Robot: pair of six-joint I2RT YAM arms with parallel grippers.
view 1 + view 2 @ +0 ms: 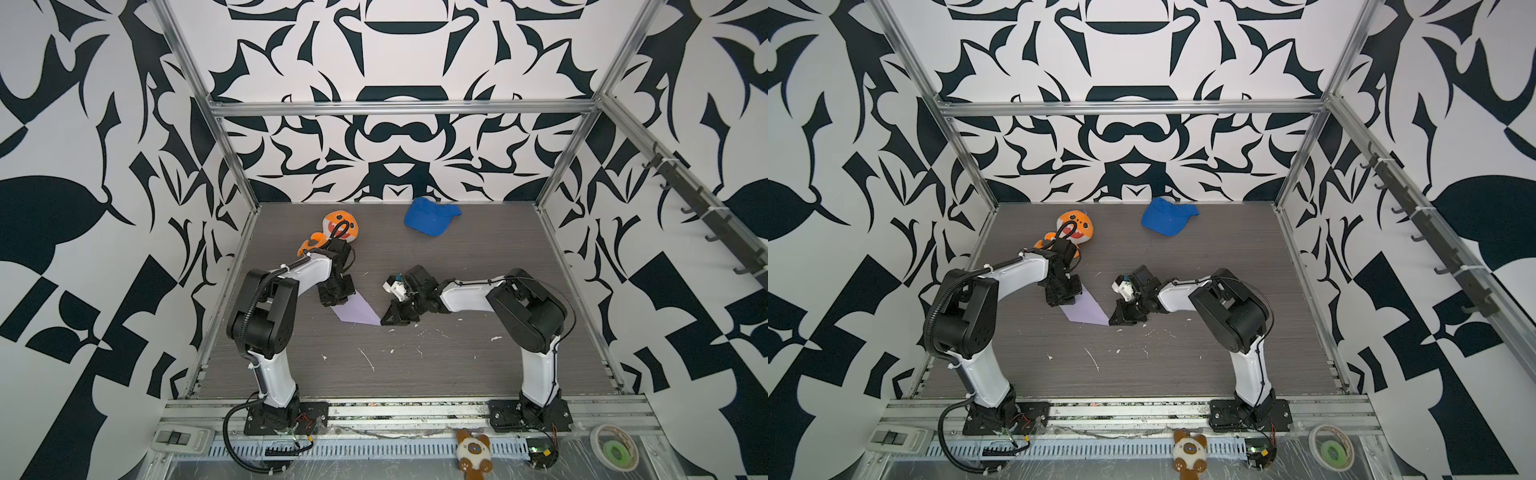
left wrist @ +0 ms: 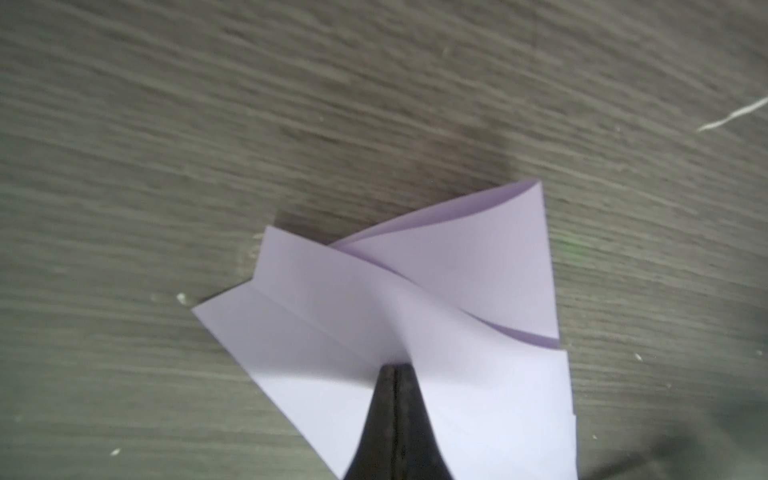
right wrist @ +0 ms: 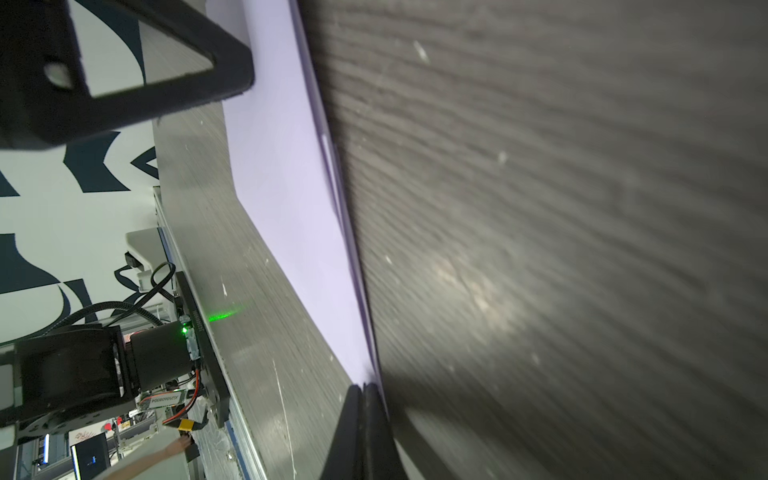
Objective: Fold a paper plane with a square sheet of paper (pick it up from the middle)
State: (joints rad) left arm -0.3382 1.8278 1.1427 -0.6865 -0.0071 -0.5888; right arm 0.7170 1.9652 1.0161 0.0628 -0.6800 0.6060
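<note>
The pale-lavender sheet of paper (image 1: 358,312) (image 1: 1087,312) lies on the grey table, folded into a long pointed wedge like a paper plane. My left gripper (image 1: 333,304) (image 1: 1061,303) is shut, and its tips rest on the wide end of the paper. In the left wrist view that gripper (image 2: 395,368) has no gap between its fingers, and the paper (image 2: 465,266) shows loose curled layers beyond it. My right gripper (image 1: 382,322) (image 1: 1111,322) is shut, low at the paper's pointed end. In the right wrist view it (image 3: 362,387) touches the tip of the paper (image 3: 291,183).
An orange plush shark (image 1: 340,228) lies behind the left arm, and a blue cap (image 1: 430,217) lies at the back of the table. Small white scraps (image 1: 365,358) dot the table in front. A small plush toy (image 1: 472,453) and a tape roll (image 1: 616,452) sit beyond the front rail.
</note>
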